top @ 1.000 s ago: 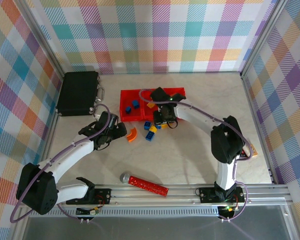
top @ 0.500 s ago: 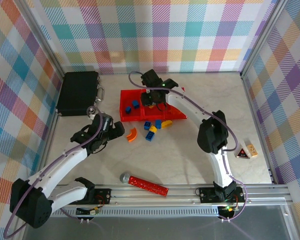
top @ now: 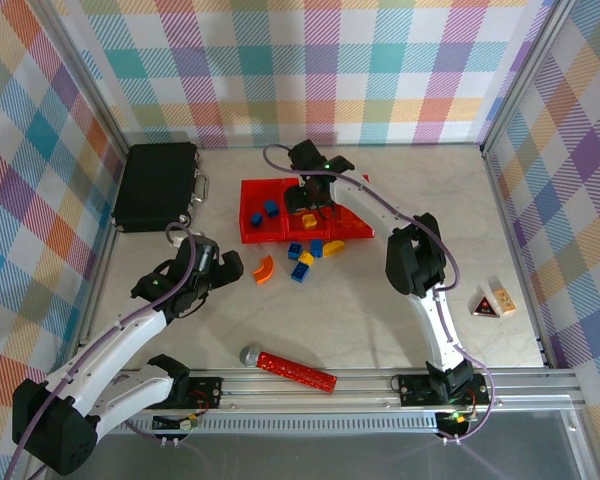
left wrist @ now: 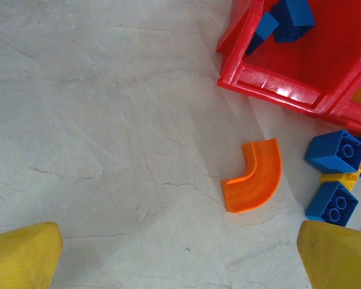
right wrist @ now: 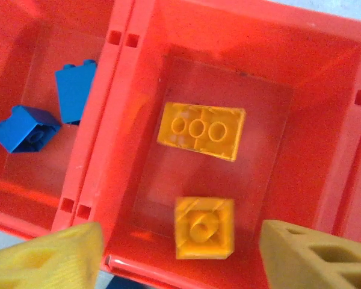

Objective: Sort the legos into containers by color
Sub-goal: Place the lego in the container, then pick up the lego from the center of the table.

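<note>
The three joined red containers (top: 248, 228) sit mid-table. My right gripper (top: 307, 197) hangs open over the middle container (right wrist: 325, 150), its yellow fingertips (right wrist: 54, 259) wide apart. Below them a small yellow lego (right wrist: 204, 227) lies free on the floor of that container, next to a longer yellow lego (right wrist: 200, 130). Two blue legos (right wrist: 75, 90) lie in the left container. My left gripper (top: 215, 265) is open and empty over bare table, left of the curved orange lego (left wrist: 256, 177). Loose blue legos (left wrist: 343, 150) and a yellow one (left wrist: 343, 176) lie in front of the containers (left wrist: 271, 84).
A black hard case (top: 158, 185) lies at the back left. A red studded bar with a grey ball end (top: 290, 368) lies near the front rail. A small triangular red-black object (top: 483, 303) rests at the right. Checkered walls enclose the table.
My right gripper moved from the loose pile to above the middle container and opened, letting go of the small yellow lego. My left gripper moved only a little, up and to the left.
</note>
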You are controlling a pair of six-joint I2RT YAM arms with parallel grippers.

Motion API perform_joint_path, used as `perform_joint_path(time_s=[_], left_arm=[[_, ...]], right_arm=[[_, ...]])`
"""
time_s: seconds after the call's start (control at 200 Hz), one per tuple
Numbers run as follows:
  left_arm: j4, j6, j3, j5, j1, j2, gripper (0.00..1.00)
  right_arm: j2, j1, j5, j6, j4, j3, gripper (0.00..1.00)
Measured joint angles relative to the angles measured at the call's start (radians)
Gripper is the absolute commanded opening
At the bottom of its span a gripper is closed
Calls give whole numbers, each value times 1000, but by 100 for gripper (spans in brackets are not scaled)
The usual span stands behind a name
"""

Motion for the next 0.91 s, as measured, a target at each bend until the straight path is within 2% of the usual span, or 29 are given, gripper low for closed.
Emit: perform_joint_path(time_s=[0.165, 0.34, 0.48, 0.575, 0.7, 0.905], left_arm=[[2, 0, -2, 1, 0, 3, 100], [21, 5, -3, 21, 0, 16, 100], [79, 71, 1, 111, -22, 77, 100], [71, 141, 68, 139, -105, 192, 100], [51, 232, 241, 164, -236, 411, 100], [-12, 314, 480, 194, -337, 754, 99]], right_arm=[[-70, 0, -39, 11, -5, -48, 76], [-333, 0, -52, 80, 71, -342, 77], [-552, 0, -10, 132, 149, -557, 80], [-676, 0, 41, 153, 197, -684, 82], [-781, -7, 85, 175, 232, -806, 85], [-892, -11, 119, 228, 266, -963, 98]])
